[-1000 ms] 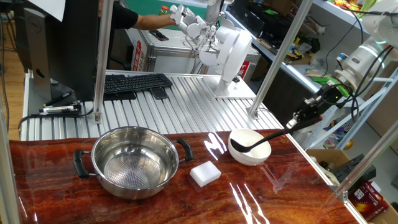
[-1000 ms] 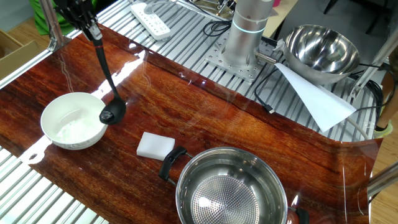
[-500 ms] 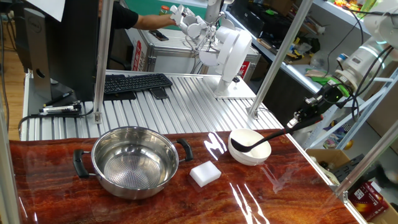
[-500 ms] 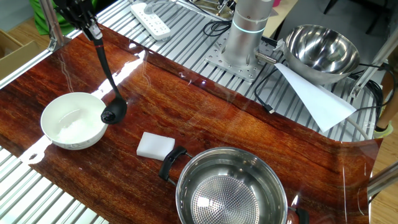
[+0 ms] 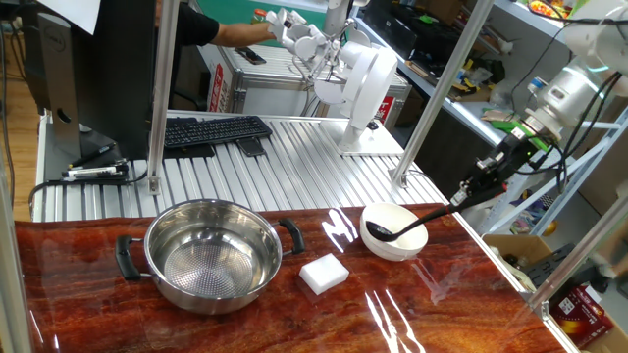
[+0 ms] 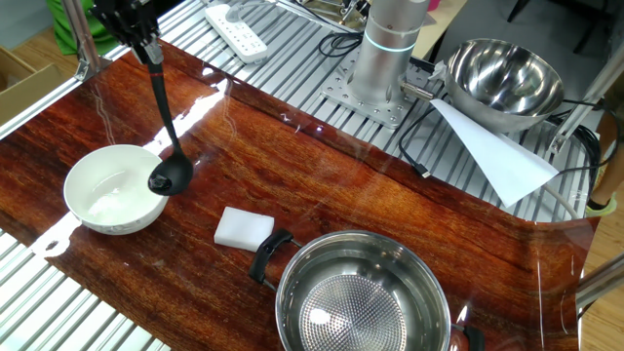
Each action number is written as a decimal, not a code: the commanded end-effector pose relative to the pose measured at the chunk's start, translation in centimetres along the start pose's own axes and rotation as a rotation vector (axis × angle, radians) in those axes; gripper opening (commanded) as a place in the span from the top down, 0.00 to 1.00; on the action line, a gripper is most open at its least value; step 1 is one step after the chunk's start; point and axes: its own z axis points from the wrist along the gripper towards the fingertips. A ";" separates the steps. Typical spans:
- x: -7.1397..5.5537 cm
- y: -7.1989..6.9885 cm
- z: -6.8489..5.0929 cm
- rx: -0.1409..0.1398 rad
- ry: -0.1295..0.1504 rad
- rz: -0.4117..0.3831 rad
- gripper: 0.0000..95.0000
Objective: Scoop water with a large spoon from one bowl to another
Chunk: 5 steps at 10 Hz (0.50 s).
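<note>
The end effector (image 5: 478,183) is clamping the black ladle (image 6: 164,117) handle; its fingers are hard to distinguish, cup hanging over the white bowl (image 5: 404,245) rim.

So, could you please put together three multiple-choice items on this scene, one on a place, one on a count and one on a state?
1. Where is the cup of the black plastic ladle?
A. over the rim of the round white bowl
B. inside the shiny steel pot with two black handles
C. on the white rectangular block

2. How many black side handles does the steel pot have?
A. one
B. two
C. four

3. How is the two-finger gripper?
A. open and bare
B. shut on the ladle's handle
C. shut on the block

Answers: 1 A, the cup overlaps the bowl's rim in both views; 2 B, one shows on each side; 3 B, the thin handle runs up into it.
</note>
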 end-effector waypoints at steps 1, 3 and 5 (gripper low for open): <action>-0.7 0.4 -0.2 0.059 0.001 -0.013 1.00; -1.2 1.2 -0.2 0.086 -0.003 -0.010 1.00; -1.7 2.2 -0.3 0.117 0.000 -0.005 1.00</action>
